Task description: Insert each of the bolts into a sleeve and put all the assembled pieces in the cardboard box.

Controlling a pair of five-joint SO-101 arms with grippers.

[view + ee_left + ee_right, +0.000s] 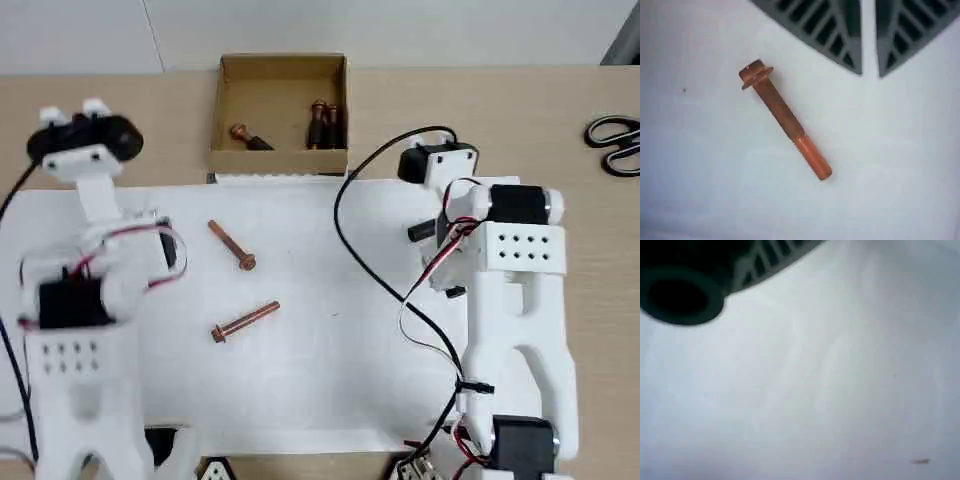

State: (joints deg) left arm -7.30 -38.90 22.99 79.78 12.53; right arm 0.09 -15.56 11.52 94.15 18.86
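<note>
Two copper bolts lie loose on the white sheet (330, 380), one (232, 246) nearer the box and one (245, 321) closer to the front. One bolt (785, 117) lies flat just in front of my left gripper (870, 74). That gripper hovers above the sheet, its fingers (840, 35) shut with only a thin slit between them and holding nothing. My right gripper (440, 235) is over the sheet's right part, shut on a black sleeve (421, 232), whose open end (680, 297) shows close up. The cardboard box (280, 160) stands at the back centre and holds several assembled pieces (325, 125).
Black scissors (615, 143) lie at the far right of the wooden table. A black cable (350, 250) loops from the right arm across the sheet between the bolts and that arm.
</note>
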